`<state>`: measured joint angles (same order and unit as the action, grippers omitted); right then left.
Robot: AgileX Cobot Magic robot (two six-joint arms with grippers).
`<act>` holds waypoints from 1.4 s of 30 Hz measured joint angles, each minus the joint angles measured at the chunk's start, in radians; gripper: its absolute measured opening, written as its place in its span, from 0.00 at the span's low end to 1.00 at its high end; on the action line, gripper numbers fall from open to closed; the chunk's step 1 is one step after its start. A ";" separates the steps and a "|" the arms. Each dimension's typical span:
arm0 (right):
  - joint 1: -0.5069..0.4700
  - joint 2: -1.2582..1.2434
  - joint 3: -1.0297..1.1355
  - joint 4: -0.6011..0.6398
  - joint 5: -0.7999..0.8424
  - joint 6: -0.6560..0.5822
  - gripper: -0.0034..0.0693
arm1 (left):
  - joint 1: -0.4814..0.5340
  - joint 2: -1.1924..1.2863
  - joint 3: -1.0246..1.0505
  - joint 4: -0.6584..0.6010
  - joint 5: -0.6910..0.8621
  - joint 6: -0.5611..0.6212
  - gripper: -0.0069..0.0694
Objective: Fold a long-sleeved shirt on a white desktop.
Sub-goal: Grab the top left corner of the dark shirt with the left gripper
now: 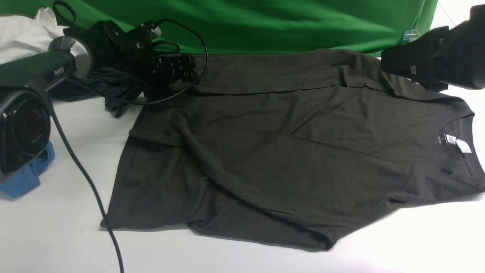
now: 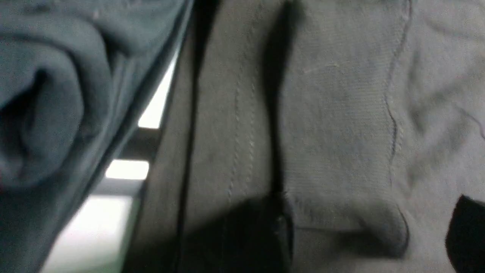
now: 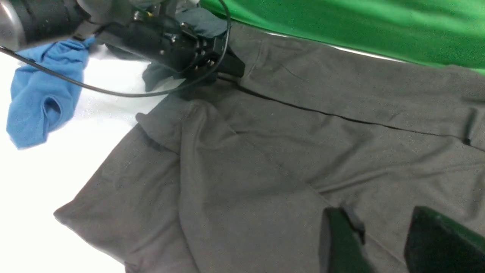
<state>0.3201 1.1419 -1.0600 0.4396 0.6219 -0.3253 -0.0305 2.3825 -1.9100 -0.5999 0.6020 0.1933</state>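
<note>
The very dark olive-brown long-sleeved shirt [image 1: 273, 151] lies spread on the white desktop [image 1: 57, 235], its crew neck and white label [image 1: 456, 142] at the right. My left gripper [image 2: 365, 242] is open, low over the shirt's far left corner, with a rounded fold of its fabric [image 2: 360, 223] lying between the wide-apart fingers. In the right wrist view my right gripper [image 3: 386, 242] hangs open above the shirt's body [image 3: 265, 159], nothing between its fingers. The right arm [image 1: 428, 57] hovers over the far right shoulder.
A smaller dark teal-black garment [image 1: 110, 85] is bunched beside the left arm. A blue shirt [image 1: 26, 174] sits at the left edge. A black cable [image 1: 87, 178] crosses the desktop on the left. The green cloth backdrop [image 1: 265, 22] closes the far side.
</note>
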 joint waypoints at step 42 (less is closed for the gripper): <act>0.000 0.000 0.000 0.003 0.044 0.018 0.38 | 0.001 -0.014 -0.007 0.158 -0.016 -0.085 0.54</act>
<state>0.3201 1.1419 -1.0603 0.4429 0.6657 -0.3077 -0.0297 2.3684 -1.9175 -0.4416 0.5857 0.1082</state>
